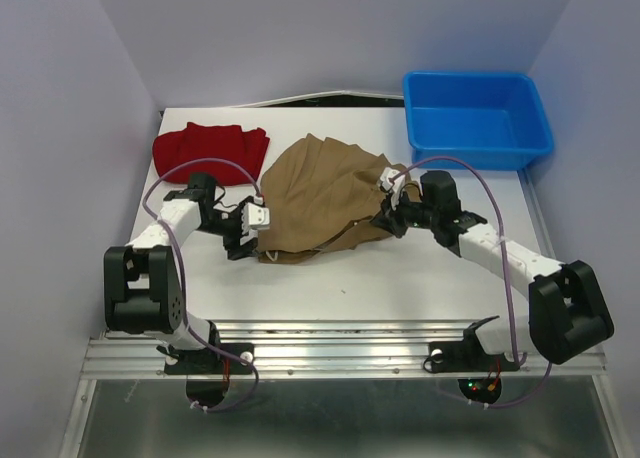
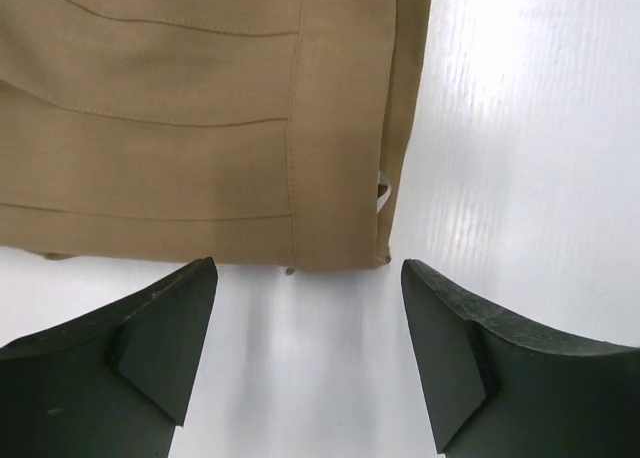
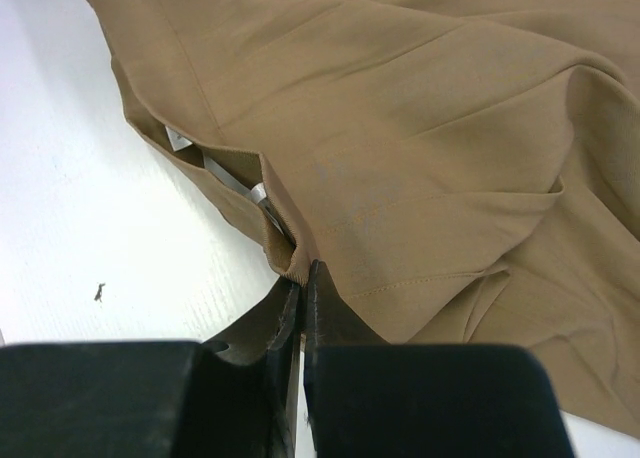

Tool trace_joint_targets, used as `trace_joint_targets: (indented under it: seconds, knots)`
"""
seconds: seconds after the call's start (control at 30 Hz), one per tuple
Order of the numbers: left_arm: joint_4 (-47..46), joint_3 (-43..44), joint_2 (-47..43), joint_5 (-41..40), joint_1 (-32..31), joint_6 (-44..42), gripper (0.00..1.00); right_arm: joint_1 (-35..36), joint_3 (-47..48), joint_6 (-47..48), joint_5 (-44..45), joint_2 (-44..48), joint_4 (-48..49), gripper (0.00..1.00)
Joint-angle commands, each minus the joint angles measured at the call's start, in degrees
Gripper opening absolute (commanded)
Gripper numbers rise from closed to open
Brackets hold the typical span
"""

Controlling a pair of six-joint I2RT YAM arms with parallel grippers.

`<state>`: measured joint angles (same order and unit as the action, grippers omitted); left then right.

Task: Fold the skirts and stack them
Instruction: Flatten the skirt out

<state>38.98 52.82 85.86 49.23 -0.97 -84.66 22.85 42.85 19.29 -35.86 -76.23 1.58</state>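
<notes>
- The red skirt (image 1: 210, 150) lies folded at the far left corner of the surface (image 1: 400, 278), just behind the left arm and near the left wall.
- The left fingers (image 1: 247, 240) stand wide apart and hold nothing. In the left wrist view only bare surface shows between them.
- They hover just short of the tan skirt's near left corner, where the stitched hem meets a side edge, and do not touch the cloth.
- The tan skirt (image 1: 325, 193) lies spread in the middle of the surface. It is rumpled, its near hem running between the two arms and a small label showing at the edge.
- A strip of bare surface separates it from the red skirt.
- The right fingers (image 3: 303, 303) are pressed fully together, with a fold of the tan skirt's edge pinched at their tips on the cloth's right side.
- The blue bin (image 1: 478, 118) sits at the far right corner, near the tan skirt's right edge but apart from it.
- Open surface runs along the whole near side in front of the tan skirt, between the two arms.
</notes>
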Motion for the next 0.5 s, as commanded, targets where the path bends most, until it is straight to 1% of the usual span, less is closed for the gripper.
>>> trace_joint_targets:
  seconds: [0.0, 0.1, 0.13, 0.17, 0.2, 0.27, 0.3, 0.37, 0.4, 0.47]
  knots:
    - [-2.9, -5.0, -6.0, -4.7, 2.0, -13.5, 0.99, -1.2, 3.6, -2.9, -1.1, -0.8, 1.8, 0.01]
    - [-9.7, -10.6, -11.2, -5.1, 2.0, -16.9, 0.99, -1.8, 4.1, -4.7, -1.6, -2.0, 1.8, 0.01]
    - [-11.5, -12.0, -12.5, -5.1, 2.0, -20.6, 0.98, -1.8, 4.3, -6.1, -2.0, -2.8, 1.8, 0.01]
    - [-15.7, -13.6, -13.6, -4.8, 2.0, -21.7, 0.99, -2.5, 4.8, -7.1, -2.0, -3.2, 1.8, 0.01]
    - [-17.7, -16.4, -15.4, -4.2, 2.0, -22.5, 0.98, -3.1, 5.0, -9.0, -2.4, -4.4, 1.8, 0.01]
    - [-22.4, -19.6, -16.8, -3.7, 1.6, -24.8, 0.99, -4.3, 6.0, -12.4, -2.7, -5.8, 1.8, 0.01]
    - [-23.8, -20.5, -16.9, -3.6, 1.4, -25.5, 0.99, -4.3, 6.5, -12.4, -2.9, -6.5, 1.8, 0.01]
    - [-28.2, -22.0, -17.1, -3.0, 1.3, -25.6, 0.99, -5.2, 7.1, -15.9, -4.0, -8.7, 1.8, 0.01]
    - [-29.0, -23.3, -17.0, -2.9, 1.2, -26.2, 0.98, -6.6, 7.8, -18.5, -4.3, -9.4, 1.8, 0.01]
    - [-29.5, -24.1, -16.4, -2.7, 0.7, -28.1, 0.99, -7.1, 8.4, -21.4, -5.4, -11.6, 1.8, 0.01]
